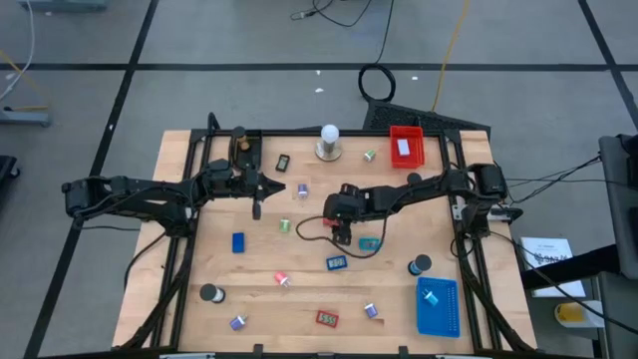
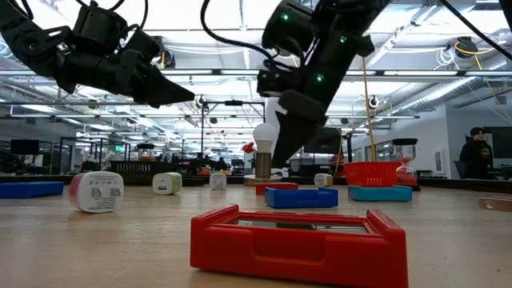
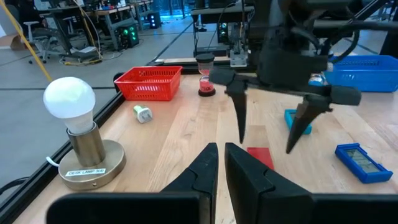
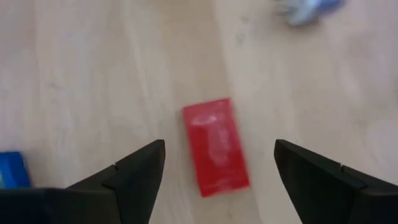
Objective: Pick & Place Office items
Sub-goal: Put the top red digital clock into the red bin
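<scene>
Right gripper (image 4: 214,165) hangs over mid-table, jaws spread wide, empty, pointing down. A red block (image 4: 216,146) lies flat on the wood directly below, between the fingers and untouched; the straddle looks like a line-up for a pinch across its short sides. Left gripper (image 3: 219,163) hovers off to the left, jaws nearly together, holding nothing, apparently waiting. Red tray (image 1: 406,146) sits at the far edge, blue tray (image 1: 436,307) near right; both are likely drop spots.
</scene>
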You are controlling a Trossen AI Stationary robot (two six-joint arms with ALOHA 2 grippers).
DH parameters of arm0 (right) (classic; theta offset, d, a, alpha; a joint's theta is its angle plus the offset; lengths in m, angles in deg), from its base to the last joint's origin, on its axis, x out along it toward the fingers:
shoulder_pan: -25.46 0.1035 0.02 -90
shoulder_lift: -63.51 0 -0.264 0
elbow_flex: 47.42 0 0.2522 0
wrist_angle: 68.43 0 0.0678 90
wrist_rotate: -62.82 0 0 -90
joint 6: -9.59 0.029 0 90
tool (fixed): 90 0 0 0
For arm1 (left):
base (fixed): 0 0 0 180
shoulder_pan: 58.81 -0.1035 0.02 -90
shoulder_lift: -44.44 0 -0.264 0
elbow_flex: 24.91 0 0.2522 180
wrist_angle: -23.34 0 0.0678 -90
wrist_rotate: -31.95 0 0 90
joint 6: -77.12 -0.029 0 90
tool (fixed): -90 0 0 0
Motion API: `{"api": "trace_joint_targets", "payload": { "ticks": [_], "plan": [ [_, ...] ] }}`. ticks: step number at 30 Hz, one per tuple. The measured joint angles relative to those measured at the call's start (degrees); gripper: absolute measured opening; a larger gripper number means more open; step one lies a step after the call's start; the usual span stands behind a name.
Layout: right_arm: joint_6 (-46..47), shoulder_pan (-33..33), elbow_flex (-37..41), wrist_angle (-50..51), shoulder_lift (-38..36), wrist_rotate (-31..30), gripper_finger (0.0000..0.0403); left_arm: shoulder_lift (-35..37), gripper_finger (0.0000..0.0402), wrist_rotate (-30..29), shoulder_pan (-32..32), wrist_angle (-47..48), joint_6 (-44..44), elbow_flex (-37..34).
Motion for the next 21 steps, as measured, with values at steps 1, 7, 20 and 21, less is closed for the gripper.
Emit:
{"api": "trace_joint_targets", "payload": {
  "ticks": [1, 7, 20, 21],
  "plan": [
    [-1.76, -0.32, 0.72, -0.71, 0.06, 0.93, 0.0297, 0.01, 0.0037, 0.00, 0.00, 0.00, 0.00, 0.00],
    [-4.17, -2.61, 3.86, -6.67, 0.03, 6.45, 0.0284, 0.00, 0.0037, 0.00, 0.00, 0.00, 0.00, 0.00],
    [-6.30, -3.99, 8.47, -11.88, 0.25, 8.38, 0.0258, -0.01, 0.0037, 0.01, 0.00, 0.00, 0.00, 0.00],
    [-6.16, -4.11, 8.62, -11.95, 0.25, 8.40, 0.0256, 0.01, 0.0037, -0.01, 0.00, 0.00, 0.00, 0.00]
  ]
}}
